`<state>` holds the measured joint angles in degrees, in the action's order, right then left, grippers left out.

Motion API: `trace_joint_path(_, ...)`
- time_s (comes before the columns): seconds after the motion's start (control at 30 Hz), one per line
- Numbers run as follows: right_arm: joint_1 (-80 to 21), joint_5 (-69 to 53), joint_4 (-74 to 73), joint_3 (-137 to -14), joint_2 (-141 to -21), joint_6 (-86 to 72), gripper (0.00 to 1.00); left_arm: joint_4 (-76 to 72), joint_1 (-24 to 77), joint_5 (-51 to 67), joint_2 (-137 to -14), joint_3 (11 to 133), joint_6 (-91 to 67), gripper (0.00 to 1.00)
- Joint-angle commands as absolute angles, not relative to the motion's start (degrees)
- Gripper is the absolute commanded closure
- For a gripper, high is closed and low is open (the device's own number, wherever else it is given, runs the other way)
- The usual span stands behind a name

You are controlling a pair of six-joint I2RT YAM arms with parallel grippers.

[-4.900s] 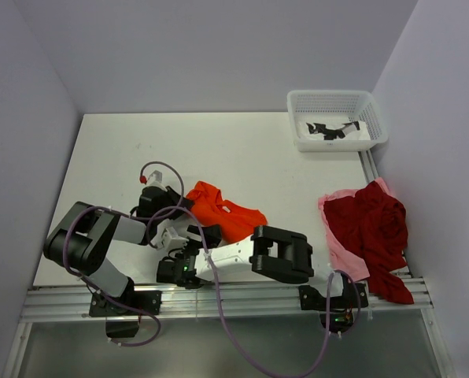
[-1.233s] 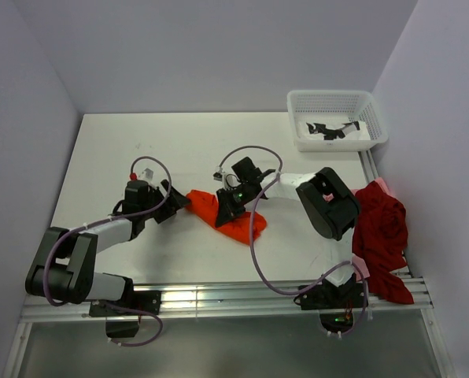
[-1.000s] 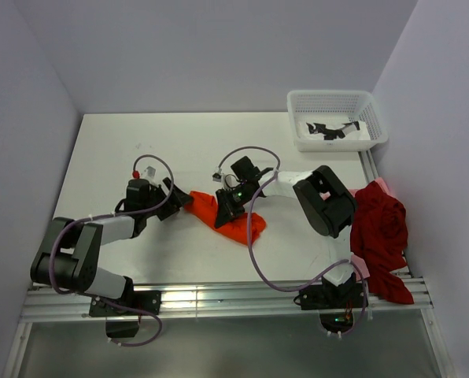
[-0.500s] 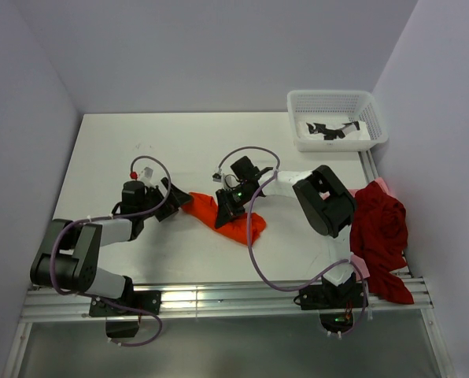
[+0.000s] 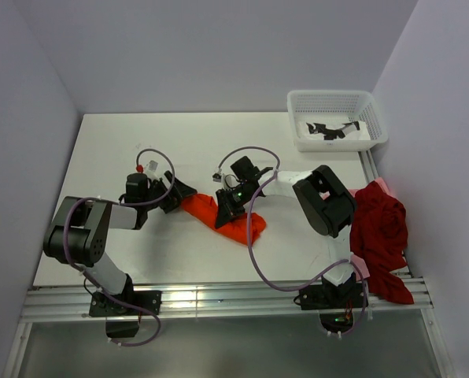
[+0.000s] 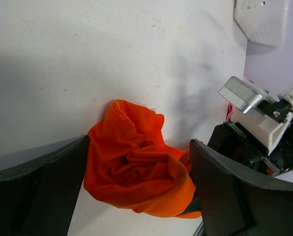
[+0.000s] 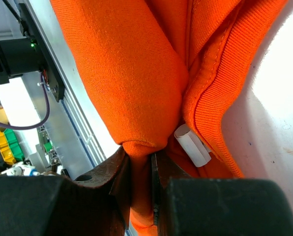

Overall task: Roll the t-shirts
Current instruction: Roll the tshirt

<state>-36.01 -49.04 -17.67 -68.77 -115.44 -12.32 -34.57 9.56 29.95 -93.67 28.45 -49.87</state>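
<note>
Lower right, the red shirt [image 5: 380,224] lies heaped, not yet rolled. At centre frame, my right gripper [image 5: 221,206] clamps a fold of the orange shirt [image 5: 236,224], likely to anchor it on the table [image 5: 219,142]. My left gripper [image 5: 180,192], jaws wide apart, straddles its bunched end, probably to take hold. Upper right sits the basket [image 5: 297,118].

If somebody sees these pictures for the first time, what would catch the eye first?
The bright orange shirt, bunched in the middle of the white table, stands out first. The right gripper pinches a fold of it, and the left gripper stands open around its left end. Next comes the dark red shirt heaped at the table's right edge, with a white basket in the far right corner.
</note>
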Motion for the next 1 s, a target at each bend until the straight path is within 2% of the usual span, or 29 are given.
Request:
trace_joint_path(0.0, -36.0, -42.0, -23.1, -67.1, -118.7, -9.8, 1.0, -31.0, 9.2, 28.6, -96.8, 27.6, -49.2, 0.14)
trace_joint_path(0.03, -36.0, -41.9, -23.1, -67.1, -118.6, -9.8, 1.0, -30.9, 9.1, 28.1, -96.6, 27.2, -49.0, 0.16)
trace_joint_path(0.07, -36.0, -41.7, -23.2, -67.2, -118.7, -9.8, 1.0, -30.9, 9.1, 27.5, -95.9, 27.1, -48.9, 0.24)
trace_joint_path(0.13, -36.1, -41.8, -23.1, -67.2, -118.6, -9.8, 1.0, -30.5, 8.9, 27.1, -94.8, 26.4, -48.7, 0.3)
trace_joint_path(0.17, -36.0, -41.8, -23.1, -67.2, -118.7, -9.8, 1.0, -30.2, 8.8, 27.0, -93.9, 26.3, -48.3, 0.4)
trace_joint_path(0.23, -36.1, -41.9, -23.1, -67.1, -118.5, -9.8, 1.0, -29.6, 8.7, 26.5, -93.3, 26.4, -48.3, 0.49)
trace_joint_path(0.27, -36.0, -42.0, -23.0, -67.0, -118.4, -9.8, 1.0, -29.7, 8.7, 26.6, -93.0, 26.4, -48.1, 0.58)
trace_joint_path(0.37, -36.0, -41.4, -23.1, -66.8, -118.0, -9.8, 1.0, -31.4, 8.7, 28.9, -93.7, 26.7, -47.8, 0.74)
trace_joint_path(0.43, -36.0, -41.4, -23.5, -67.0, -117.9, -9.8, 1.0, -32.3, 8.7, 30.2, -94.2, 26.5, -48.0, 0.8)
trace_joint_path(0.47, -36.0, -41.5, -23.6, -67.3, -117.9, -9.7, 0.99, -33.1, 8.7, 30.4, -94.5, 26.4, -48.0, 0.86)
trace_joint_path(0.6, -36.1, -41.6, -23.7, -67.5, -117.7, -9.6, 0.88, -34.4, 8.7, 30.6, -94.6, 25.6, -48.3, 1.0)
trace_joint_path(0.73, -36.0, -41.3, -23.9, -67.3, -117.7, -9.5, 0.87, -33.8, 8.7, 29.8, -94.6, 25.7, -48.7, 0.99)
trace_joint_path(0.83, -36.1, -41.3, -23.7, -67.1, -117.7, -9.5, 0.87, -30.9, 8.5, 27.3, -93.5, 25.5, -48.8, 0.72)
trace_joint_path(0.87, -36.0, -41.5, -23.6, -67.0, -117.6, -9.5, 0.88, -30.8, 8.3, 26.6, -92.4, 25.0, -48.9, 0.53)
trace_joint_path(0.97, -36.0, -41.4, -23.5, -66.9, -117.7, -9.5, 0.89, -28.5, 6.3, 25.9, -89.2, 23.9, -49.0, 0.34)
